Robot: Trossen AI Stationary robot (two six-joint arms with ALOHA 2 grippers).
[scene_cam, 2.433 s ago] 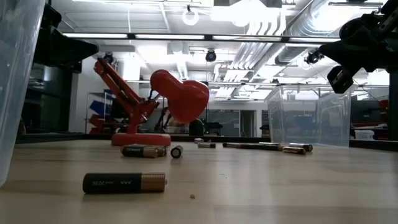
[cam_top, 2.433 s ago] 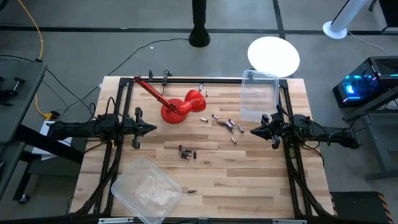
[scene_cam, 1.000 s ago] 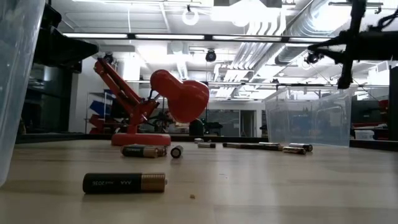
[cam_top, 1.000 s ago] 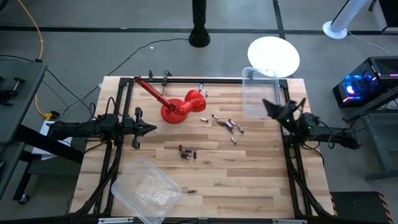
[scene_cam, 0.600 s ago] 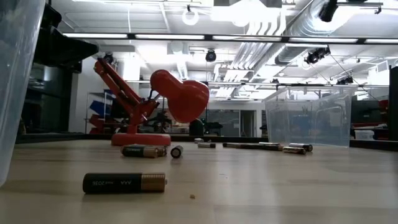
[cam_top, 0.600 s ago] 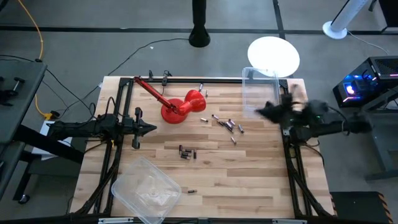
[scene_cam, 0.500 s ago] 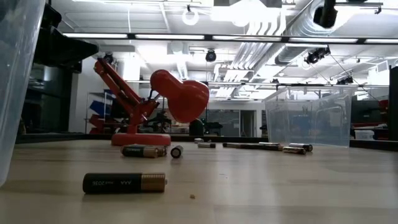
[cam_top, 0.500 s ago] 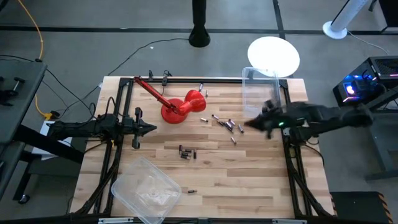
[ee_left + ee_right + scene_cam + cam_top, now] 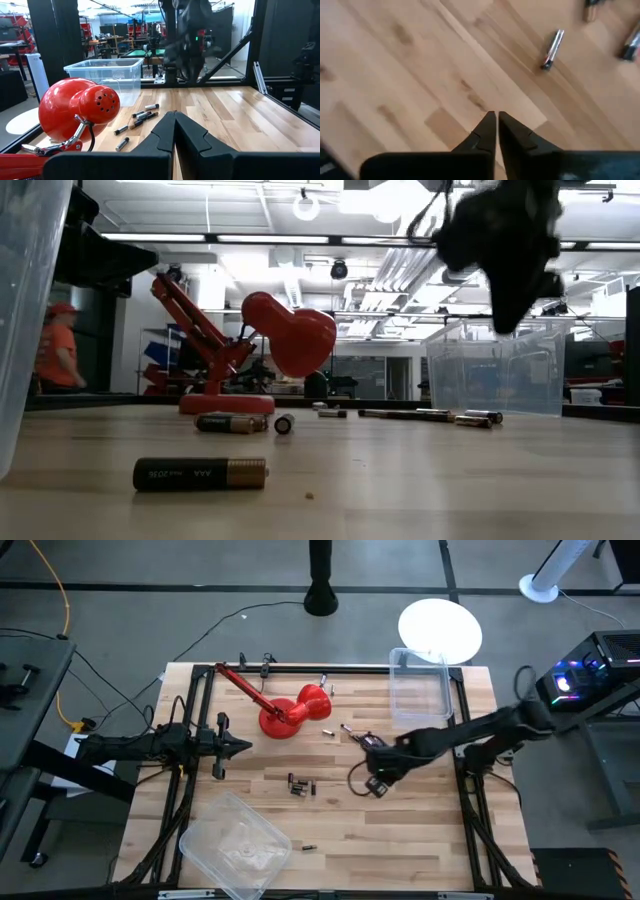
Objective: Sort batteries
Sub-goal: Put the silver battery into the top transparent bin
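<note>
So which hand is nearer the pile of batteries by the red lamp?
Right hand, just beside the batteries. Left hand waits across the table.

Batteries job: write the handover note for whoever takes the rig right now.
Right pincer: shut, empty, above the table middle near the scattered batteries.
Left pincer: shut, empty, waiting at the left side.
A second group of batteries lies mid-table; a single battery lies by the near clear bin.
Far clear bin: no batteries visible inside.
Done: nothing sorted. Left: all of it.
</note>
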